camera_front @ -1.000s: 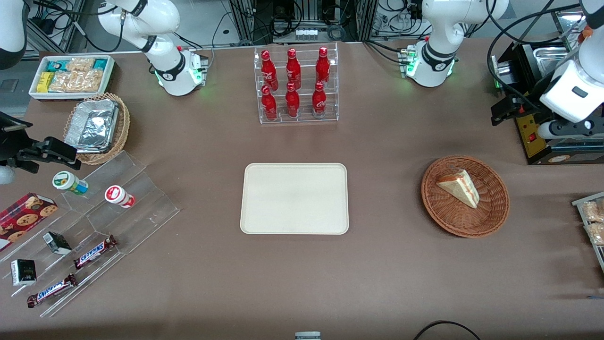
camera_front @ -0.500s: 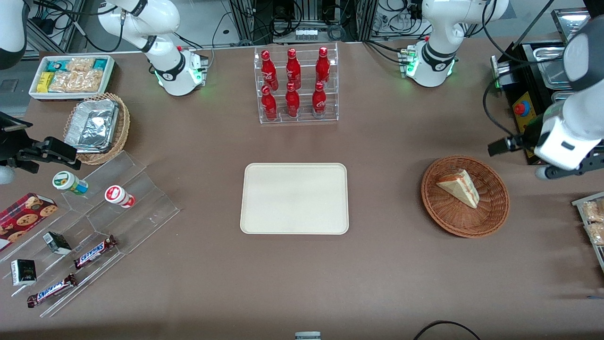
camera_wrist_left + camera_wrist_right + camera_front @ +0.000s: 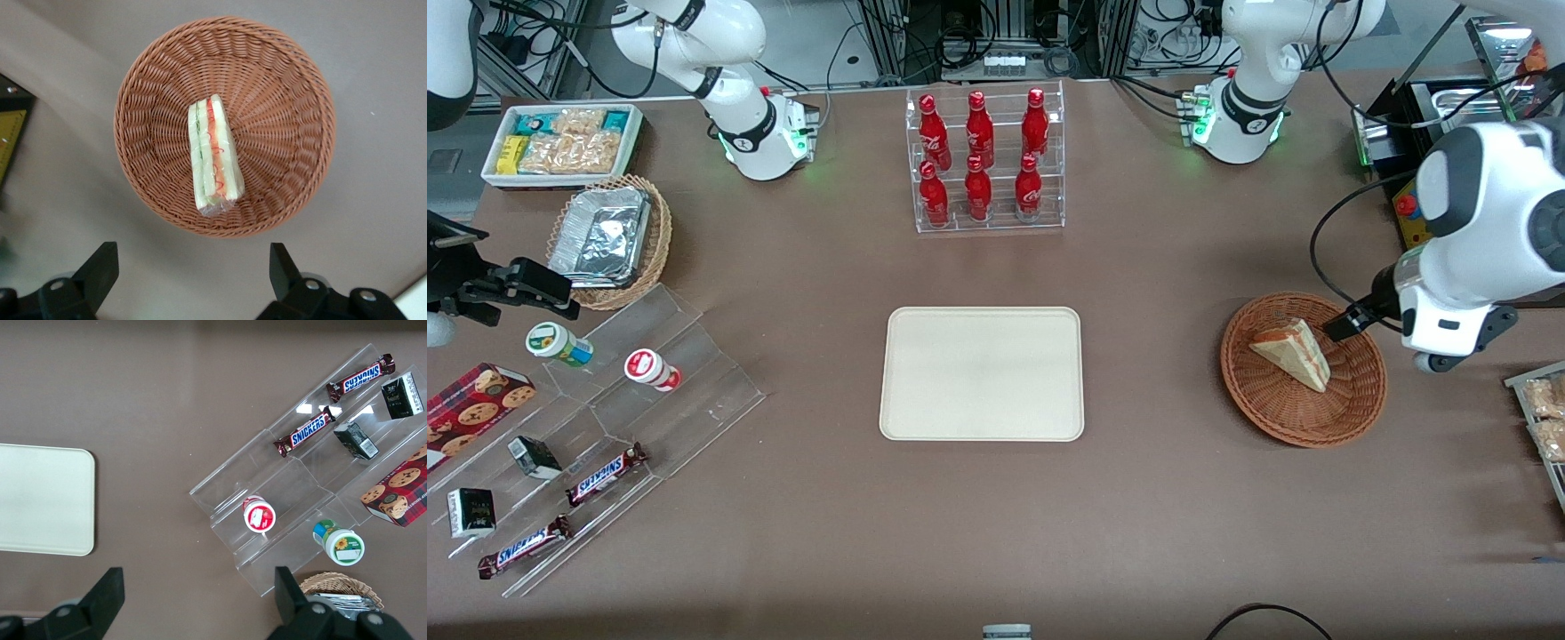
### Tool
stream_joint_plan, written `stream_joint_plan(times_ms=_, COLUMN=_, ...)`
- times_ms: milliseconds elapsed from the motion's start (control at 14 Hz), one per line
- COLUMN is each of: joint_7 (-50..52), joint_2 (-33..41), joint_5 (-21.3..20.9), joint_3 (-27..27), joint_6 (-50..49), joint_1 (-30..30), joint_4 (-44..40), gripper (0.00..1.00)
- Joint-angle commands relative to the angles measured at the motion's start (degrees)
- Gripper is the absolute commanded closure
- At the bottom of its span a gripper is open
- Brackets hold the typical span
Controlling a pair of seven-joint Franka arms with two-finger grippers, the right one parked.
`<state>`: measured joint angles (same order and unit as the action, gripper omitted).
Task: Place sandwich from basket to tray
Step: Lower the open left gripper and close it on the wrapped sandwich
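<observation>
Well apart from the gripper (image 3: 190, 280), the tray (image 3: 982, 373) lies bare on the surface (image 3: 1156, 498). Below the gripper sits the basket (image 3: 293, 133) holding 1 sandwich (image 3: 213, 155) (edge up). Fingers spread wide: the approach step, I judge; next, descend and straddle the wedge.

"SNICKERS" reads in blue letters on two brown chocolate bars (image 3: 360, 378) (image 3: 304, 437) lying on the clear acrylic stepped stand (image 3: 618, 418), and the same word shows on both in the front view (the nearer bar (image 3: 525, 547) is harder to read there). The red bottles (image 3: 978, 156) in the clear rack carry white Coca-Cola script. Print on the small dark boxes (image 3: 400, 395), the cookie box (image 3: 471, 413) and the cup lids (image 3: 259, 515) cannot be read.
</observation>
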<state>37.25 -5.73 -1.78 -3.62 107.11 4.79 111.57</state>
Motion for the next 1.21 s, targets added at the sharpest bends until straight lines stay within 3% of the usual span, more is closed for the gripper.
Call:
stream_joint_plan(times_ms=0, joint_7=3.79, joint_2=1.68, joint_5=-0.95, joint_3=-1.64, joint_6=8.52, joint_1=0.05, joint_4=8.02, gripper=0.0)
stream_joint_plan(times_ms=286, joint_7=12.82, joint_2=-1.99, joint_5=-0.69, joint_3=-2.45, joint_6=22.86, joint_1=0.05, joint_4=15.17, gripper=0.0)
stream_joint_plan(times_ms=643, joint_7=13.99, joint_2=-5.68, joint_5=0.54, joint_3=-2.53, joint_6=28.59, joint_1=-0.04, joint_4=17.81, gripper=0.0)
stream_joint_plan(times_ms=1143, joint_7=13.9, joint_2=-8.85, joint_5=5.64, joint_3=-2.45, joint_6=33.51, joint_1=0.49, joint_4=17.72, gripper=0.01)
